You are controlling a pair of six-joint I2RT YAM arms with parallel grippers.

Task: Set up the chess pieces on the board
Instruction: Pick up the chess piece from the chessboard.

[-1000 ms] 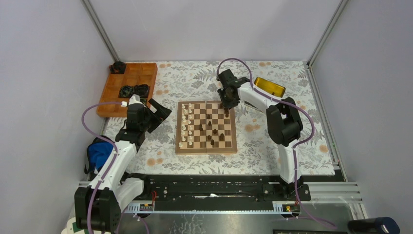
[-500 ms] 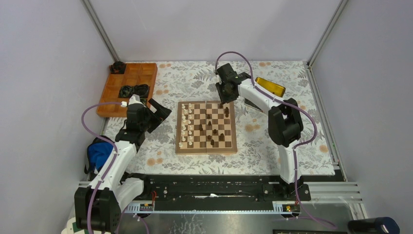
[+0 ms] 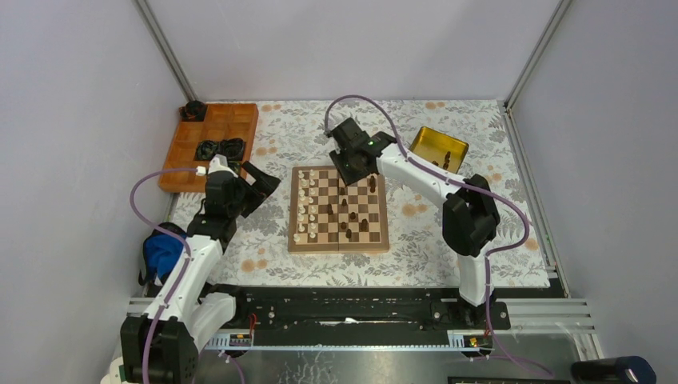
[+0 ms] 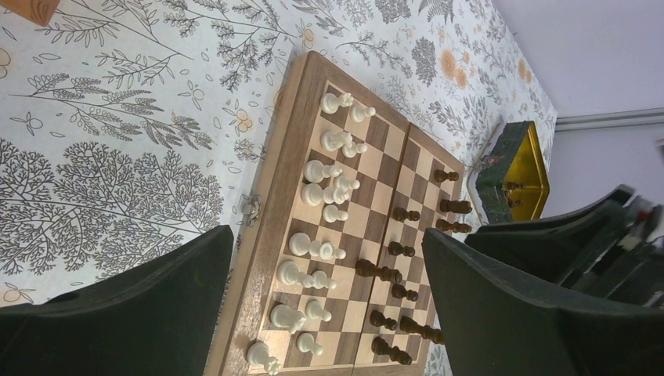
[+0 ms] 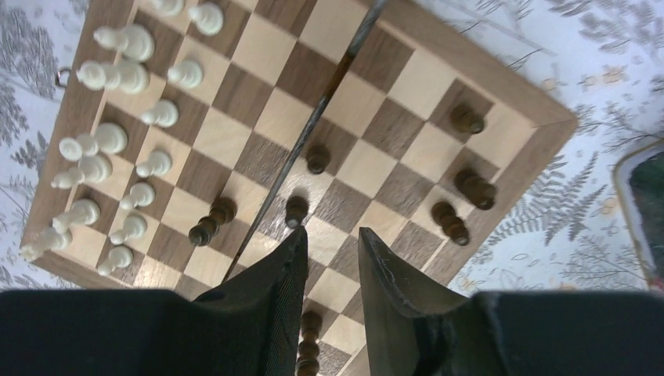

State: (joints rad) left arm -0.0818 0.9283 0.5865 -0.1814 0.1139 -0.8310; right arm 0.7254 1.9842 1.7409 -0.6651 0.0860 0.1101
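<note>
Hovering narrow and empty, the right end effector (image 5: 333, 244) could topple nearby dark pieces (image 5: 296, 210); left end effector (image 4: 327, 235) gapes wide.

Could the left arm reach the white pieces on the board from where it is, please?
Probably yes: the left gripper is open beside the board, nearest the white pieces, with nothing between.
</note>
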